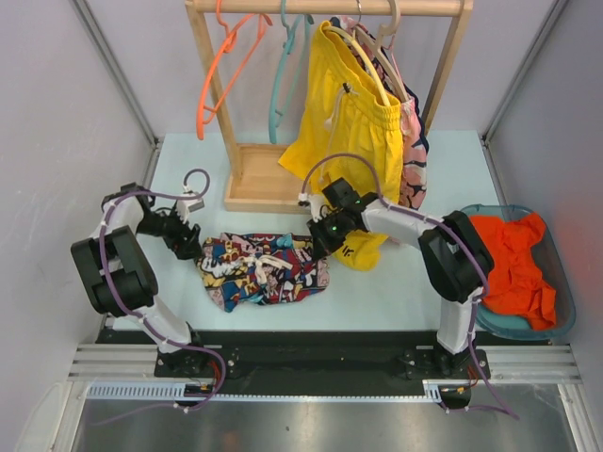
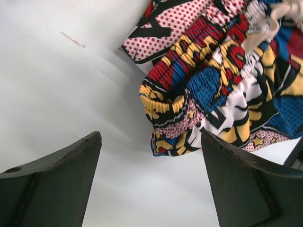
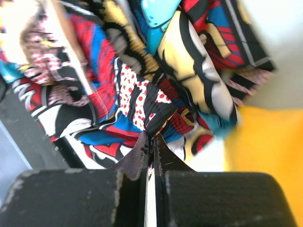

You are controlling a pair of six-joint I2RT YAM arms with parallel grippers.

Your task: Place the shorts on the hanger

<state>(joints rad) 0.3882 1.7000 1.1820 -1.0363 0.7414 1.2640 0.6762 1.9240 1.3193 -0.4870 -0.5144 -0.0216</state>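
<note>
The comic-print shorts (image 1: 264, 268) lie crumpled on the table between my two grippers. My left gripper (image 1: 188, 240) stands open at their left end. In the left wrist view the elastic waist corner of the shorts (image 2: 222, 80) lies just ahead of the left gripper (image 2: 151, 179), touching neither finger. My right gripper (image 1: 320, 240) is at the right end of the shorts. In the right wrist view the right gripper (image 3: 152, 142) is shut, pinching a fold of the shorts (image 3: 142, 85) at its tips. The teal hanger (image 1: 283, 75) hangs empty on the wooden rack.
The wooden rack (image 1: 250, 179) stands at the back with an orange hanger (image 1: 226, 71), yellow shorts (image 1: 349, 113) and pink patterned shorts (image 1: 412, 151). A yellow cloth (image 1: 363, 250) lies beside my right gripper. A blue basket (image 1: 556, 325) holding orange cloth sits at the right.
</note>
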